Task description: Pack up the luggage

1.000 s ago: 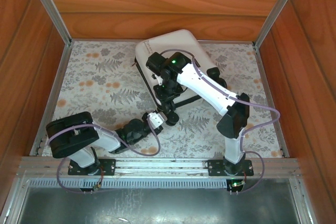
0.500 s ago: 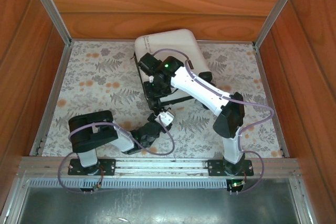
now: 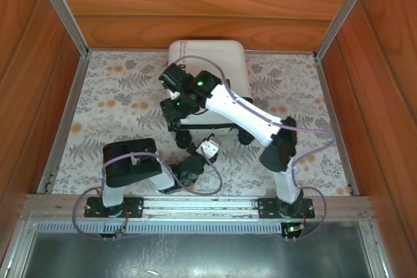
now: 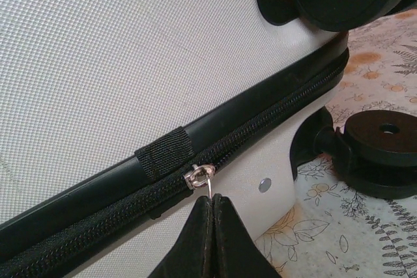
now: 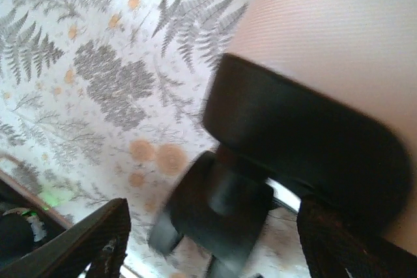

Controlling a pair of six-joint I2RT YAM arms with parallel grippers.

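You are dealing with the luggage (image 3: 212,63), a closed white hard-shell case lying flat at the middle of the counter's (image 3: 117,109) far edge. Its long axis runs from far edge to near edge, and the wheeled end points back toward the arm bases.

Expect it to be stiff and fairly light for its bulk. The textured shell will not give under the jaws, and its broad rounded faces offer them nothing to close on. It will probably slide or swing on the patterned counter cover if you pull sideways on it. The places to take hold are the small protruding parts: the wheels (image 4: 384,154) and their black housings at the near end, and the hardware on the seam.

The zipper (image 4: 260,128) runs along the black band between the two shell halves, and it passes under a short fabric tab (image 4: 163,154). It is soft and flexible, so pull in line with the track, not across it.

The left gripper (image 4: 213,200) is at that seam. Its jaws are clenched on the thin metal zipper pull (image 4: 199,175), just past the tab. That pull is small and slick, and I judge that it could slip out under a jerk.

The right gripper (image 5: 215,226) hangs at the near left corner of the case. Its jaws are spread wide and a blurred black wheel sits between them. They grip nothing, and I cannot tell whether they touch the wheel.
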